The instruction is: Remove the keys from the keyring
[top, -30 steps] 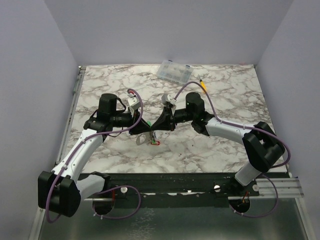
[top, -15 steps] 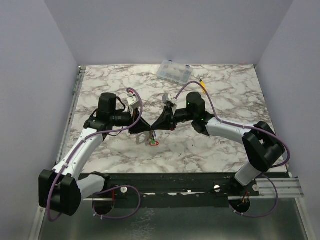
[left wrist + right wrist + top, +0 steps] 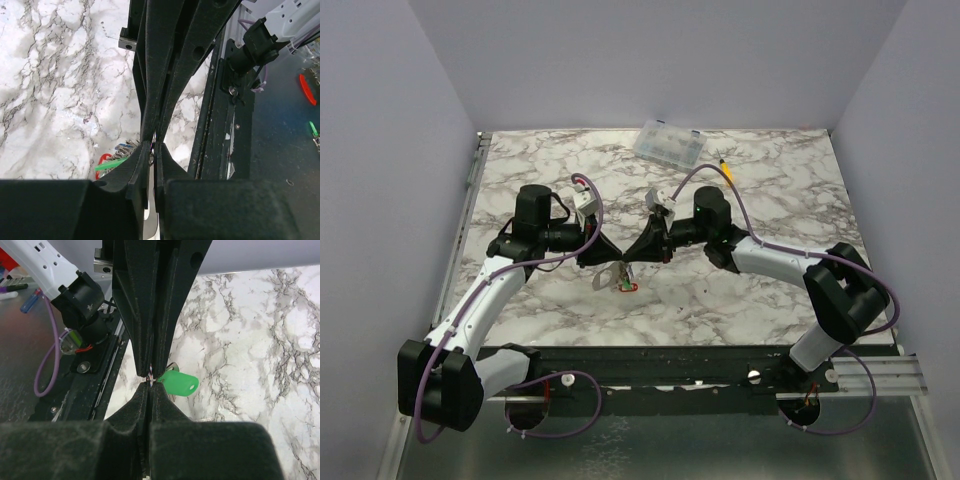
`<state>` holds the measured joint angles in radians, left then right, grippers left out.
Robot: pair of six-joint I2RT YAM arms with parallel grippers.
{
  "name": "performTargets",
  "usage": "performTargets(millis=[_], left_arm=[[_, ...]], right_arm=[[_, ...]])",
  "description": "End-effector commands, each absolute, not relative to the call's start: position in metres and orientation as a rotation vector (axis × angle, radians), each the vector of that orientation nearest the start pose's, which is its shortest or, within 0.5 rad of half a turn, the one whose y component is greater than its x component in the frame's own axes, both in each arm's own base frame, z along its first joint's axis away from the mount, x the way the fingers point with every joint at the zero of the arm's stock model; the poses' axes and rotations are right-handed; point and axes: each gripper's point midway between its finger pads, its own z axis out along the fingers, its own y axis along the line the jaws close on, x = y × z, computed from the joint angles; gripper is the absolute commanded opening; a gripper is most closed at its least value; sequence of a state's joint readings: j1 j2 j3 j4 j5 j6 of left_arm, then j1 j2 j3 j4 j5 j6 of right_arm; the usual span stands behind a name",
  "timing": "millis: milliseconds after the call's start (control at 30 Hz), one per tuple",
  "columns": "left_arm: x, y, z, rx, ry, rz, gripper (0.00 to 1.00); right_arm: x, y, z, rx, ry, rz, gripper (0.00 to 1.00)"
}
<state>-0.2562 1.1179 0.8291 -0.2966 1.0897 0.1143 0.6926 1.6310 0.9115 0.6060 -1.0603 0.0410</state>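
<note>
My left gripper (image 3: 610,258) and right gripper (image 3: 636,257) meet tip to tip over the middle of the marble table (image 3: 770,300). Both are shut on a thin metal edge between them, the keyring (image 3: 617,272), mostly hidden by the fingers. The keys (image 3: 627,285) hang below it. In the left wrist view my left gripper (image 3: 152,150) pinches next to a green key head and a red loop. In the right wrist view my right gripper (image 3: 149,383) pinches beside a green key head (image 3: 179,382). A yellow key (image 3: 725,166) lies apart at the back right.
A clear plastic compartment box (image 3: 668,143) lies at the table's far edge. The black rail (image 3: 700,362) with the arm bases runs along the near edge. Purple walls close in on the left, back and right.
Both grippers have stayed pressed together in almost the same place. The hanging keys have swung a little under them.
</note>
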Motion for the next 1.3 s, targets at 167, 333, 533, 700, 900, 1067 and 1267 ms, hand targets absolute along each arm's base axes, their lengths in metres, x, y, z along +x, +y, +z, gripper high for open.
performTargets(millis=[167,333,533,700,900,1067,1267], left_arm=[[0.225,-0.216,0.219,0.969,1.763,-1.237,0.03],[0.227,-0.214,0.21,0.955,1.788,-1.195,0.21],[0.227,-0.215,0.213,0.958,1.78,-1.203,0.2],[0.226,-0.217,0.217,0.966,1.765,-1.227,0.0],[0.227,-0.217,0.217,0.952,1.777,-1.22,0.0],[0.225,-0.22,0.211,0.976,1.783,-1.214,0.0],[0.218,-0.222,0.201,1.083,1.8,-1.178,0.0]], right_arm=[[0.214,0.383,0.208,-1.337,1.218,1.442,0.01],[0.216,0.384,0.209,-1.333,1.219,1.448,0.0],[0.215,0.385,0.207,-1.336,1.22,1.456,0.01],[0.213,0.383,0.206,-1.343,1.218,1.456,0.01],[0.21,0.382,0.205,-1.404,1.234,1.464,0.16],[0.206,0.379,0.198,-1.479,1.238,1.466,0.25],[0.204,0.376,0.193,-1.547,1.264,1.464,0.31]])
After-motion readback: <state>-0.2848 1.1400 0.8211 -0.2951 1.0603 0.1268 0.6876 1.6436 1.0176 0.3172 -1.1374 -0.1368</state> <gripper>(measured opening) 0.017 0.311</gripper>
